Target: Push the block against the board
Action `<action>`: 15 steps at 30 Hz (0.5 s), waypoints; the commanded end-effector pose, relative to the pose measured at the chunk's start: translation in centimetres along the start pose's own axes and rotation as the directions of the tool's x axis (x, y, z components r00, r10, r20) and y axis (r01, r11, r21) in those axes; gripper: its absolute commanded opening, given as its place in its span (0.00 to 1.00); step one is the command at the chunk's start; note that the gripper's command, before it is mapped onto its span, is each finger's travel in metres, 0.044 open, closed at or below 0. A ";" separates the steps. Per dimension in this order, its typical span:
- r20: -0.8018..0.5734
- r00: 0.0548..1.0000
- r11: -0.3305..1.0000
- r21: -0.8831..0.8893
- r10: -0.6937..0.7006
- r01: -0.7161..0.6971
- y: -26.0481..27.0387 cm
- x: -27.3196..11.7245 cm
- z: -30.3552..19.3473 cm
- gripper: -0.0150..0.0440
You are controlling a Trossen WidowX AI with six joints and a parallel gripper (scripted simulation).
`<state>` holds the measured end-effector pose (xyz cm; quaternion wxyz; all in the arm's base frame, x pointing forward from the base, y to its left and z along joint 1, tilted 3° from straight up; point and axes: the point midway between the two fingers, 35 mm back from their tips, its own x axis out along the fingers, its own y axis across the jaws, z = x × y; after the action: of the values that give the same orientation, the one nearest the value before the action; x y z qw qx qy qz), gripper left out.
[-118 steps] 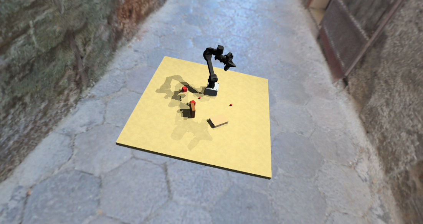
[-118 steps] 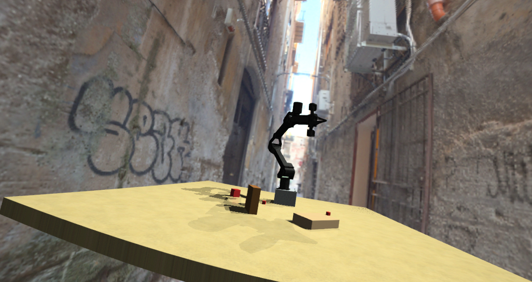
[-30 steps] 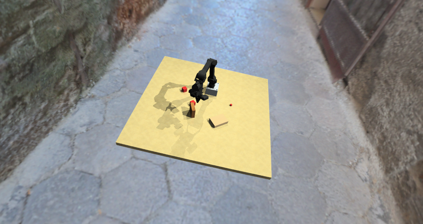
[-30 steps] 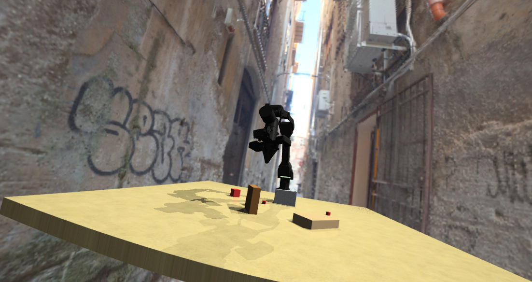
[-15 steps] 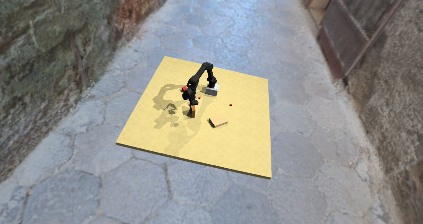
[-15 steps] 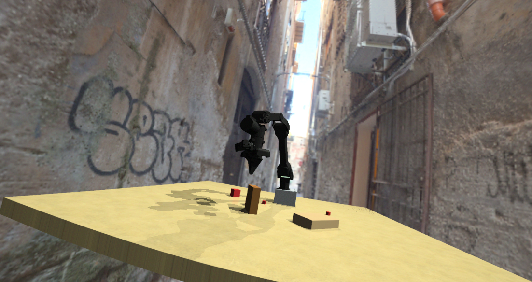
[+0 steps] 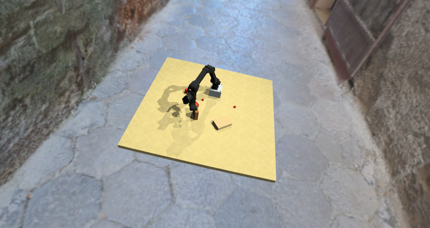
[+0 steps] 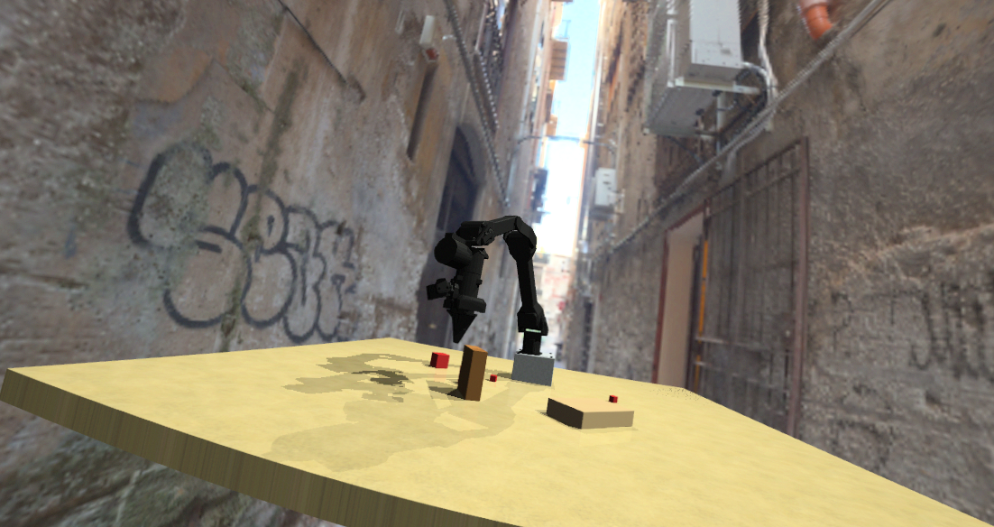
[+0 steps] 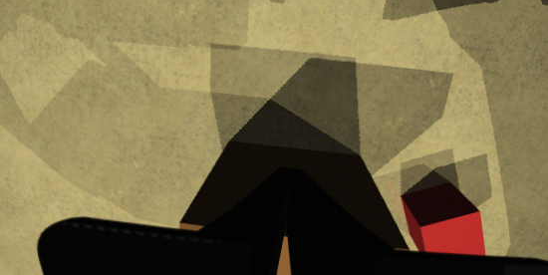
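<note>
The square block [image 7: 222, 123] [image 8: 591, 413] is light tan and lies flat, out of the wrist view. The brown board [image 7: 196, 114] [image 8: 473, 373] [image 9: 224, 180] stands upright on a narrow face, left of the block in the top and exterior views, with a clear gap between them. My gripper [image 7: 193, 107] [image 8: 457, 340] [image 9: 288, 178] is shut and empty. Its fingertips point down over or close to the top of the board; I cannot tell whether they touch it. The fingers hide much of the board's top in the wrist view.
A red cube [image 9: 452, 232] is close behind the board. Another red cube [image 7: 186, 90] lies further back left. Two small red pieces [image 7: 203, 99] [image 7: 234, 106] lie nearer the arm's grey base [image 7: 215, 93] [image 8: 533, 370] and behind the block. The yellow table [image 7: 150, 130] [image 8: 208, 426] has open edges.
</note>
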<state>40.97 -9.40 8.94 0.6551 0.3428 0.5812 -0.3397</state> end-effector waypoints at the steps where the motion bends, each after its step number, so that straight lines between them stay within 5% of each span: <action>1: -0.015 1.000 1.000 0.007 -0.023 0.023 -0.5 2.4 -0.3 0.25; 15: -0.017 1.000 1.000 0.007 -0.023 0.023 -0.3 2.4 -1.8 0.25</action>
<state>40.34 -8.69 6.51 0.6456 0.3426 0.5892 -0.3446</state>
